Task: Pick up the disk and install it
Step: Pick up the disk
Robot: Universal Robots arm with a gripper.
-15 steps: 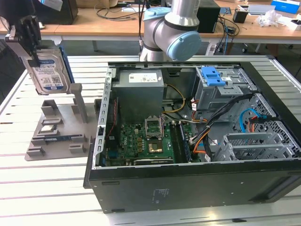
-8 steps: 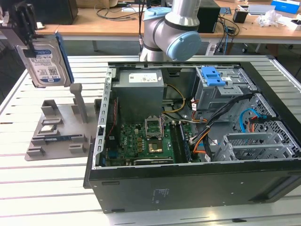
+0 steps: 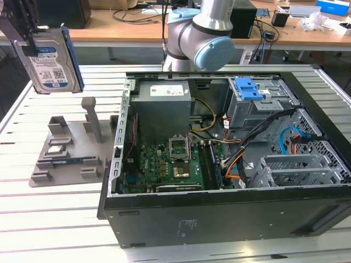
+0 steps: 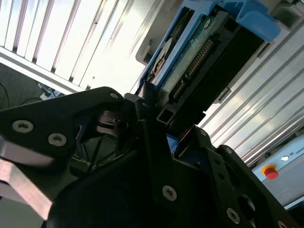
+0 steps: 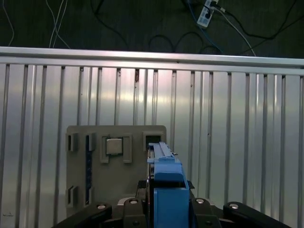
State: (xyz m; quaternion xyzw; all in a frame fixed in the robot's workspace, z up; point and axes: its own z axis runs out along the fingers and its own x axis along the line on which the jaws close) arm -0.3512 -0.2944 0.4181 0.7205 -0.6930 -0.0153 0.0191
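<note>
Computer case (image 3: 219, 219), one: black, lying on its side with the panel off, nearest in the exterior view, on a white slatted table (image 3: 55, 219). Contents, near to far:
- one green motherboard (image 3: 164, 164);
- one grey power supply (image 3: 162, 107) bearing one white label (its print cannot be made out);
- one grey drive cage (image 3: 260, 112), towards the exterior view's right, with one blue latch piece (image 3: 247, 87) on top;
- bundled cables (image 3: 247, 159) in black, orange, blue and yellow, running near the cage.

Grey fixture tray (image 3: 68, 153), one: flat on the table just beside the case, on the exterior view's left, with one upright post (image 3: 93, 118). Seen from above in the first wrist view, it has one square silver chip (image 5: 114, 146) seated in a pocket.

Disk (image 3: 52, 66), one: silver, framed by a blue carrier, with one white-and-blue label facing the exterior view. It is held in the air above the tray's far end, at the exterior view's far left. It hangs upright, slightly tilted, well apart from the case and the drive cage.

Gripper (image 3: 26, 44), one: black, its fingers (image 4: 152, 142) pressed against the disk's upper end, one on each side of the blue carrier, pinching it.

Robot arm (image 3: 203, 33), one: grey with pale blue joint caps, rising behind the case.

Wooden desk (image 3: 109, 34), one: furthest back, strewn with cables and boxes.
</note>
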